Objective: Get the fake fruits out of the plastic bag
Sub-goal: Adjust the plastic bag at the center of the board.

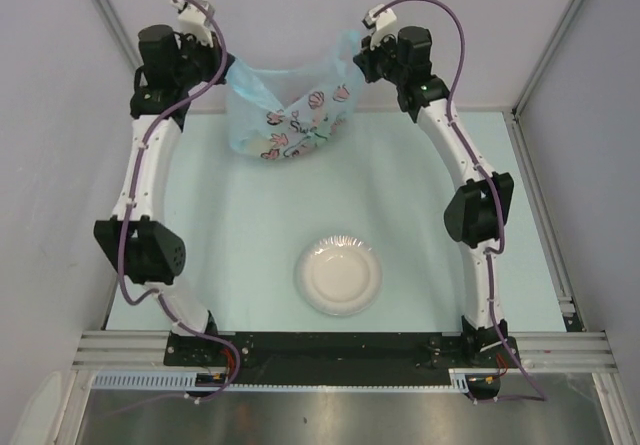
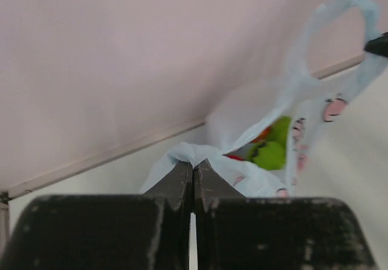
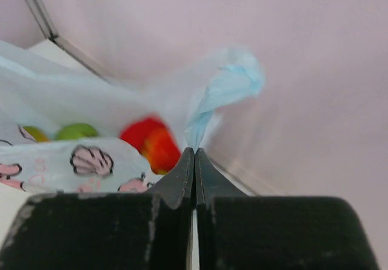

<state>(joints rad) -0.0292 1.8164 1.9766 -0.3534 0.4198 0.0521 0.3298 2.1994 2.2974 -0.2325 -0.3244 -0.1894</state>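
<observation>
At the far end of the pale green worktop point(image 1: 420, 215), the thin light-blue printed plastic bag point(image 1: 290, 115) is stretched between both arms, with a round white plate point(image 1: 338, 275) nearer. The left pincer point(image 2: 193, 164) and right pincer point(image 3: 194, 152) each clamp a bag edge. A green fake fruit point(image 2: 270, 155) and a red fake fruit point(image 3: 154, 142) lie inside.

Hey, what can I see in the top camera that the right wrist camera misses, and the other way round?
Only the top external view shows the white plate on the table and the left gripper pinching one side of the plastic bag. Only the right wrist view shows fruits inside: a red fruit and a green fruit. Both show the bag with its shell print and the right gripper shut on a twisted strip of its top edge.
</observation>
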